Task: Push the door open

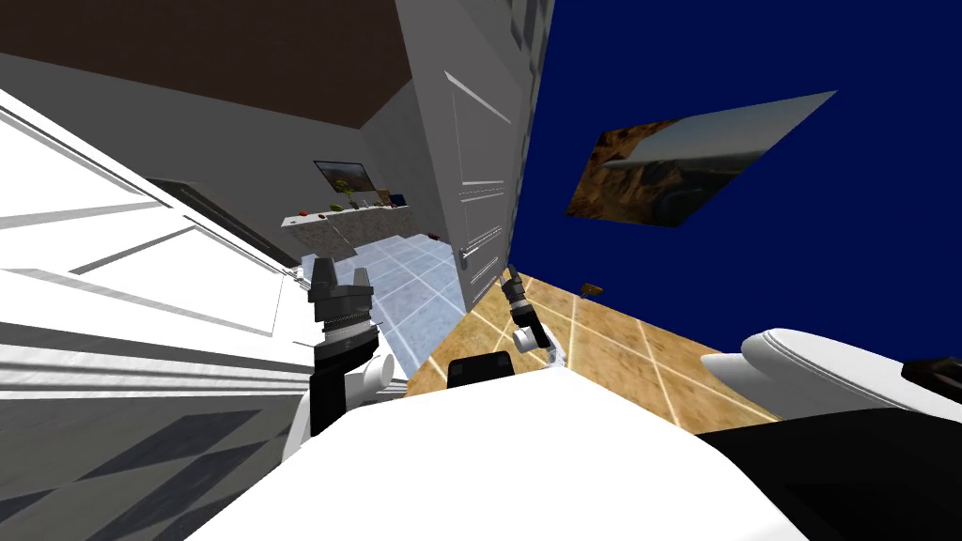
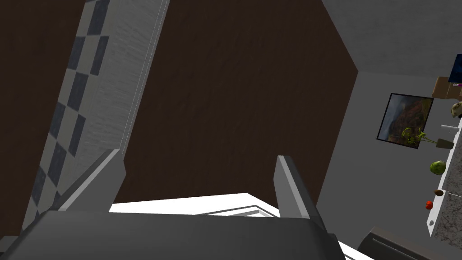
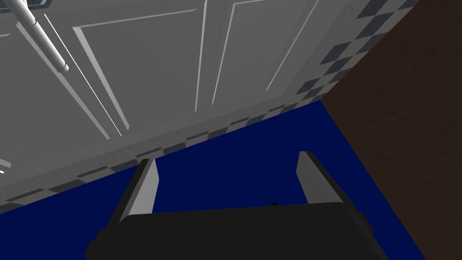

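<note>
Faces a grey panelled door (image 1: pixel 481 178) at the middle of the head view, seen almost edge-on, with a dark blue wall (image 1: pixel 752 235) to its right and a gap to its left. Sees through that gap a pale blue tiled floor (image 1: pixel 413 282) and, far back, a table (image 1: pixel 357 231) carrying a few small things.

Judges the door already partly open, since the room beyond shows past its edge.

Holds the right end effector (image 1: pixel 513 278) just beside the door's near edge, below the lever handle (image 1: pixel 473 252), with both fingers spread wide and nothing between them. Cannot tell whether it touches the panel; in the right wrist view the door's face lies ahead of the fingertips.

Holds the left end effector (image 1: pixel 341 272) upright near a white panelled surface (image 1: pixel 141 272) on the left, likewise wide open and empty.

Reckons a further push on the handle side is probably left, to swing the door wide enough for the body to pass.
</note>
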